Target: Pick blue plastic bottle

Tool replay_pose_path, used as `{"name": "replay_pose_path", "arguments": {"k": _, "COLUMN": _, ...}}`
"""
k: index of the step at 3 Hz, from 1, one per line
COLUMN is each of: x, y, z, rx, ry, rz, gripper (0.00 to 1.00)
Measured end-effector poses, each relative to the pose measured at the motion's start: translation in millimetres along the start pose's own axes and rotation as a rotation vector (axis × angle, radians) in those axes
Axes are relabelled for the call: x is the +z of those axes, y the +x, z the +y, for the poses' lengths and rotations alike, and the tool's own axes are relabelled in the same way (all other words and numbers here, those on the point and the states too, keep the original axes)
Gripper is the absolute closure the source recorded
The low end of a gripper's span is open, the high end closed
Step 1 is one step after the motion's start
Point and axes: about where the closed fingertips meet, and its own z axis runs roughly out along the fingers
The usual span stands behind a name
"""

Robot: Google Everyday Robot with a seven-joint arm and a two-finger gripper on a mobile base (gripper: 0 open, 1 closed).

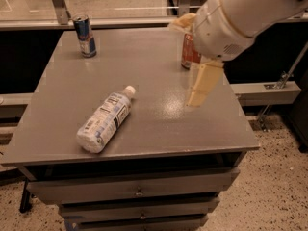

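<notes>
The blue plastic bottle (105, 119) lies on its side at the front left of the grey table top (159, 129), with its white cap pointing to the back right. My gripper (184, 61) hangs over the right part of the table, to the right of the bottle and well clear of it. It is open and empty: one cream finger (201, 83) points down and the other (182, 21) sticks out to the left.
A slim blue-and-silver can (85, 35) stands at the back left. An orange soda can (186, 57) stands at the back right, partly hidden behind my gripper. Drawers (139, 191) sit under the table top. A glass partition rail runs behind the table.
</notes>
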Motion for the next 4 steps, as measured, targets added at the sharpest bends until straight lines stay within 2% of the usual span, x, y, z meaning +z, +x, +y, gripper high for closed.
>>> {"name": "replay_pose_path", "arguments": {"k": 1, "x": 48.2, "y": -60.6, "z": -6.9, "rx": -0.175, "ry": -0.013, "rz": -0.135, "gripper": 0.00}}
{"name": "replay_pose_path", "arguments": {"k": 2, "x": 96.5, "y": -89.5, "z": 1.5, "rx": -0.269, "ry": -0.062, "rz": -0.181, "gripper": 0.00}}
{"name": "replay_pose_path", "arguments": {"k": 3, "x": 139.5, "y": -96.3, "z": 12.5, "rx": -0.324, "ry": -0.118, "rz": -0.176, "gripper": 0.00}}
{"name": "replay_pose_path", "arguments": {"k": 4, "x": 165.5, "y": -85.4, "z": 18.6, "rx": -0.351, "ry": -0.161, "rz": -0.142, "gripper": 0.00}}
